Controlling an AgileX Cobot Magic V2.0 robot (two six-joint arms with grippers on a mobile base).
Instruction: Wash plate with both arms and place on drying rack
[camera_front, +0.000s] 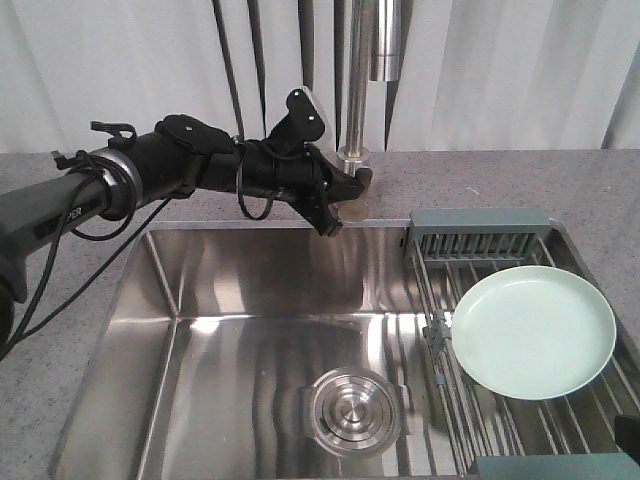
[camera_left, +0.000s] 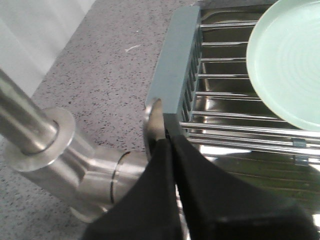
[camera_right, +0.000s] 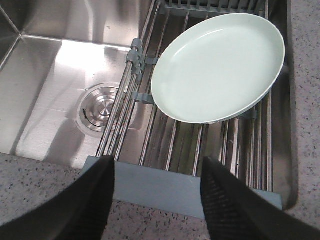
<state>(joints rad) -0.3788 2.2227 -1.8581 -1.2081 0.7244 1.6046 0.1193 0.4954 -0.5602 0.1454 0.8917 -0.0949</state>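
The pale mint-green plate (camera_front: 535, 330) (camera_left: 290, 60) (camera_right: 220, 67) lies on the wires of the drying rack (camera_front: 480, 232) (camera_left: 175, 65) (camera_right: 165, 187), at the right end of the sink, with no gripper touching it. My left gripper (camera_front: 338, 212) (camera_left: 167, 135) is shut, and its tips rest against the end of the faucet handle (camera_front: 354, 207) (camera_left: 100, 180) at the back rim of the sink. My right gripper (camera_right: 157, 170) is open and holds nothing. It hangs over the rack's near frame and the counter edge, short of the plate.
The steel sink basin (camera_front: 250, 330) lies left of the rack, with a round drain cover (camera_front: 355, 410) (camera_right: 100, 107) in its floor. The faucet column (camera_front: 355, 100) (camera_left: 30, 125) rises from the speckled grey counter (camera_front: 60, 330) behind the sink. A white curtain hangs behind.
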